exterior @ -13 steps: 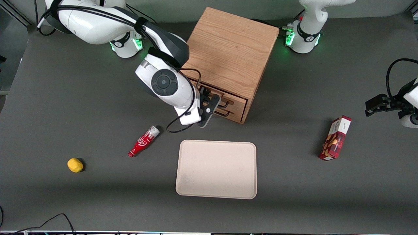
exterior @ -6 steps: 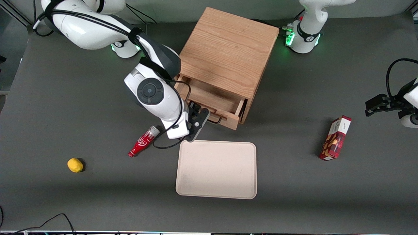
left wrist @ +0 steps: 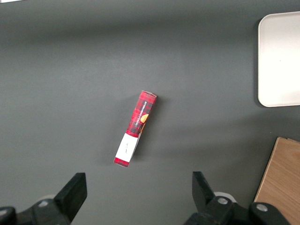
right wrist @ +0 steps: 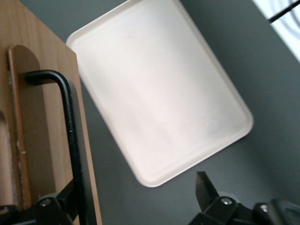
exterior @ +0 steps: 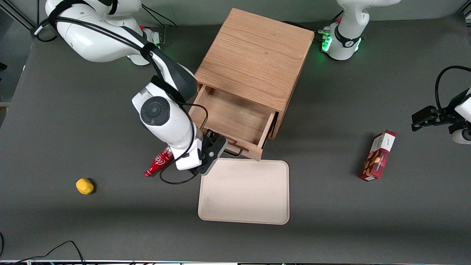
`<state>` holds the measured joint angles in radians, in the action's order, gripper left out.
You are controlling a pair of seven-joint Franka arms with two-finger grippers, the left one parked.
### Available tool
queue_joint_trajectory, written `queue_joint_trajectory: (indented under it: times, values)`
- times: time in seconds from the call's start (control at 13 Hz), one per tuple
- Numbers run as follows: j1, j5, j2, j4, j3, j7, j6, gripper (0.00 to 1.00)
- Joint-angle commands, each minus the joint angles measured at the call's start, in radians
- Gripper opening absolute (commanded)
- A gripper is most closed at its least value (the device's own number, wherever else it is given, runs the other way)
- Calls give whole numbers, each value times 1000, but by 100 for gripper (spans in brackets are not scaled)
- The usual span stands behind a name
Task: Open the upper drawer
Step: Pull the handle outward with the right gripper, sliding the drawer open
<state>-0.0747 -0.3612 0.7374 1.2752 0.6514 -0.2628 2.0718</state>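
The upper drawer [exterior: 232, 116] of the oak cabinet [exterior: 257, 55] stands pulled far out toward the front camera, and its wood-grain inside shows empty. Its black loop handle [exterior: 235, 151] is on the drawer's front, just above the edge of the tray. My right gripper [exterior: 211, 149] is at the handle's end toward the working arm. In the right wrist view the gripper [right wrist: 136, 187] is open, its fingers wide apart. The handle bar [right wrist: 69, 122] runs along one finger [right wrist: 65, 201] against the drawer front [right wrist: 42, 61]. The lower drawer is hidden under the upper one.
A cream tray [exterior: 244, 191] lies just in front of the drawer, nearer the front camera; it also shows in the right wrist view [right wrist: 154, 89]. A red bottle [exterior: 158, 162] lies beside my wrist and a yellow lump [exterior: 84, 186] lies toward the working arm's end. A red box [exterior: 379, 156] lies toward the parked arm's end.
The upper drawer went from shut to pulled far out toward the front camera. My gripper moved the same way with the handle, down to the tray's edge.
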Motion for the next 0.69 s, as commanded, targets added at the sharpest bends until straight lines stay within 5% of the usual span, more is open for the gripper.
queue_joint_trajectory:
  times: [0.0,0.38,0.62]
  values:
    - [-10,-33,25,-54,-29,-36,33,100]
    - [-7,-15,30,-85,-38,-13,30,100]
    - [-8,83,30,-77,-39,-4,30,100]
